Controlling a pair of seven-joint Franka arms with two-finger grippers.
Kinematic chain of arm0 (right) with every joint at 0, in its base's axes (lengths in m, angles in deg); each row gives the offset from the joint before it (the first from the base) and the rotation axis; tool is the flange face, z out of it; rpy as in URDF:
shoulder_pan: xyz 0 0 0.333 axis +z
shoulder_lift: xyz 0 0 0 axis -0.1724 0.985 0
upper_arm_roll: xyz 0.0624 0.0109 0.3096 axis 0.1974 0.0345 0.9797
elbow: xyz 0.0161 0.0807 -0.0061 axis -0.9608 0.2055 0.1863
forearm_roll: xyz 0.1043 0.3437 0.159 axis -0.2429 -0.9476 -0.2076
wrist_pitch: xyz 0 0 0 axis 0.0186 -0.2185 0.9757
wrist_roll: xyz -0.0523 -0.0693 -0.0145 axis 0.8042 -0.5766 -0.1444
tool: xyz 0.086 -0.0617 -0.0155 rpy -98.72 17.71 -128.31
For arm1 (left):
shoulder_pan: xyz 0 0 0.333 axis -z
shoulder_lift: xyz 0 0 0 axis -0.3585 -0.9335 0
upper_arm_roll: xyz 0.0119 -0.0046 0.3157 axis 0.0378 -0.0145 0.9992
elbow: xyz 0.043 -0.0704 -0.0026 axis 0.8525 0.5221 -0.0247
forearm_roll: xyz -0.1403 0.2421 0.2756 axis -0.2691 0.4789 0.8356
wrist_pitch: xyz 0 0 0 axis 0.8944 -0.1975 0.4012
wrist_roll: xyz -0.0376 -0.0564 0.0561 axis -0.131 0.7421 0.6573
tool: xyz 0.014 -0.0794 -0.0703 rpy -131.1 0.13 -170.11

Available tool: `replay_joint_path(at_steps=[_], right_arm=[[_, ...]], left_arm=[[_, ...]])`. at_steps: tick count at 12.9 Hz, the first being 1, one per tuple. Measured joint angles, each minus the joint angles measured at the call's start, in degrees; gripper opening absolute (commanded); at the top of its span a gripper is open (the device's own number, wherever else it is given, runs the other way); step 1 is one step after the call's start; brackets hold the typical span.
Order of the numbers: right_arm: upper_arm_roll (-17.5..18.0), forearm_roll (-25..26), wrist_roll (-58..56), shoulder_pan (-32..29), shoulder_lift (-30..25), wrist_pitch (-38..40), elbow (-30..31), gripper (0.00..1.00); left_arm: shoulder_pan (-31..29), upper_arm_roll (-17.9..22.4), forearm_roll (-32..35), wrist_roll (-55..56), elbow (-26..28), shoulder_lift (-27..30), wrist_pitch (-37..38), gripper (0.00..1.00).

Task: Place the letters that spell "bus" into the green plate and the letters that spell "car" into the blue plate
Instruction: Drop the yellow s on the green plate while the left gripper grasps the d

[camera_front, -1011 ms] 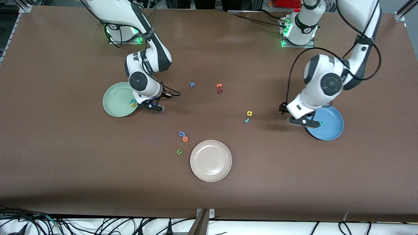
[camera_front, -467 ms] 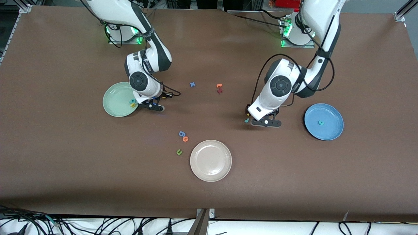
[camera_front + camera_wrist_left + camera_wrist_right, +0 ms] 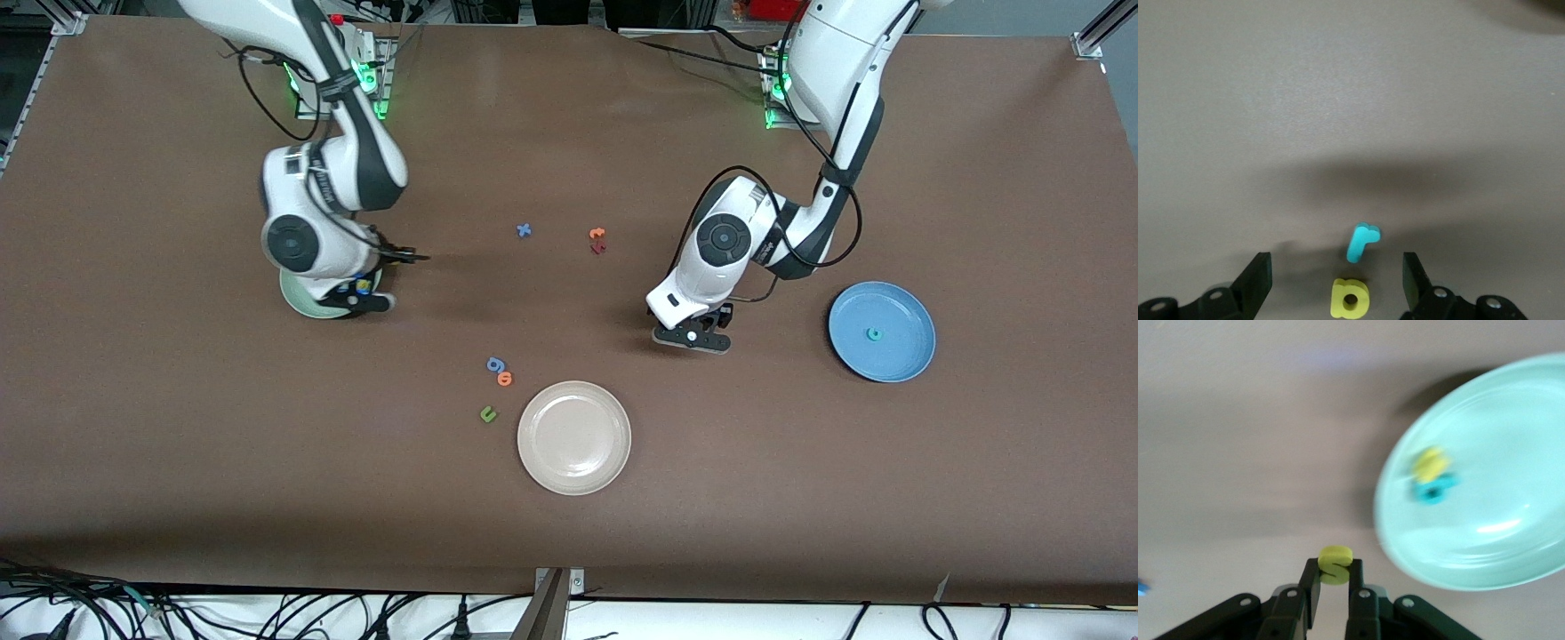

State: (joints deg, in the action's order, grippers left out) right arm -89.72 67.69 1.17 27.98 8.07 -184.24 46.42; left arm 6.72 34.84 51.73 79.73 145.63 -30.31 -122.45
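**Desk:** Where's the yellow s (image 3: 1335, 564)?

**Me:** Pinched in my right gripper (image 3: 1335, 581), at the green plate (image 3: 1511, 540) edge; two letters lie inside. I carry it over the plate before releasing

**Desk:** And the left?

**Me:** Left gripper (image 3: 1337, 283) jaws wide, empty, straddling the yellow a (image 3: 1350, 297) beside the teal r (image 3: 1362, 241); I centre, then close
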Motion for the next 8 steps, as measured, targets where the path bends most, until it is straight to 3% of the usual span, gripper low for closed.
replay_joint_path(at_steps=[2, 6, 7, 8], right_arm=[[-3.7, 0.1, -8.2, -0.8, 0.8, 0.2, 0.5, 0.10], [-4.3, 0.1, -14.3, -3.5, 3.7, -0.4, 0.7, 0.10], [-4.3, 0.1, -15.2, -4.0, 4.4, -0.9, 0.7, 0.16], [-4.3, 0.1, -16.4, -4.6, 5.1, -1.5, 0.7, 0.47]], left_arm=[[0.0, -0.1, 0.0, -0.9, 0.8, 0.7, 0.1, 0.87], [0.1, -0.2, 0.0, -1.4, 3.3, 1.3, 0.1, 0.87], [0.1, -0.3, 0.0, -1.4, 3.7, 1.3, 0.1, 0.85], [0.1, -0.3, 0.0, -1.5, 3.9, 1.3, 0.1, 0.83]])
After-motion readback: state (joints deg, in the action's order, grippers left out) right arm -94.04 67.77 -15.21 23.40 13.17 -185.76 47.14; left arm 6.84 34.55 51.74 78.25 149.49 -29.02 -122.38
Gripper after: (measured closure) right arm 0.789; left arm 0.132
